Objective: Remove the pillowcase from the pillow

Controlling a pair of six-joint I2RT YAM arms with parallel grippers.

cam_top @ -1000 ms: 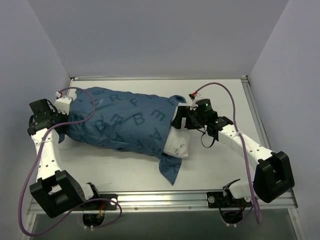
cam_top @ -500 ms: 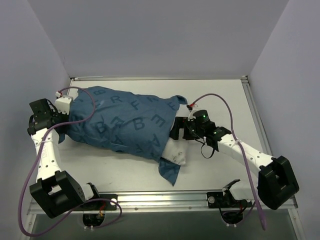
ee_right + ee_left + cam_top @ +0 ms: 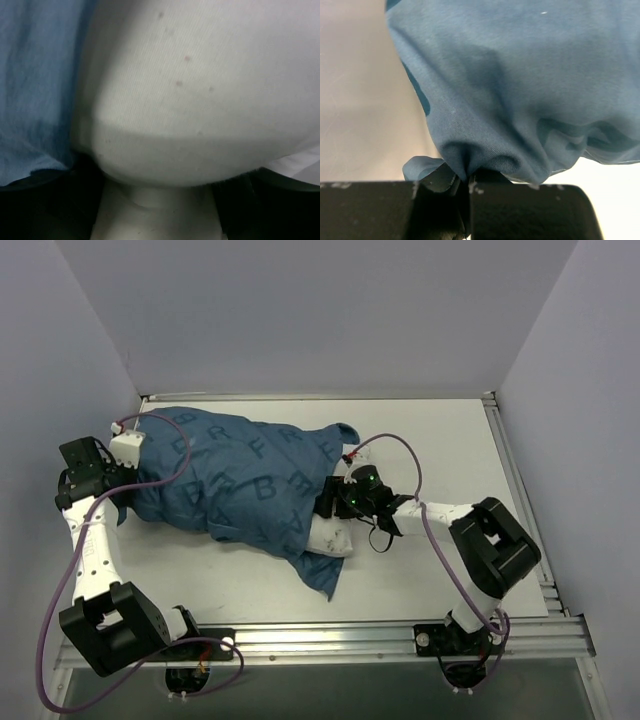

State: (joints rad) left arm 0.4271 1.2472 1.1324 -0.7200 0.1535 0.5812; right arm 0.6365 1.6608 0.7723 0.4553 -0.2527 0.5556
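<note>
Across the pale tabletop, from the left wall toward the middle, lies the pillowcase, a blue cover printed with darker blue letters. It is plump for most of its length. Its open end faces right, and a loose flap trails toward the near edge and ends in a point.

From that open end pokes the pillow, plain white, with only its right end bare; the rest is inside the cover.

At the far left, the left arm bends up along the wall and reaches the closed end of the cover. In the wrist view the left hand is pinched tight on a gathered fold of the blue cloth, with a small tuft sticking out just beside the dark fingers.

On the other side, the right arm folds back from its base, and the right hand sits at the mouth of the cover, against the bare end of the pillow. The white cloth fills its wrist view and bulges between the fingers, with blue cloth at the left. From so close I cannot tell whether that hand is squeezing the pillow or only surrounding it.
</note>
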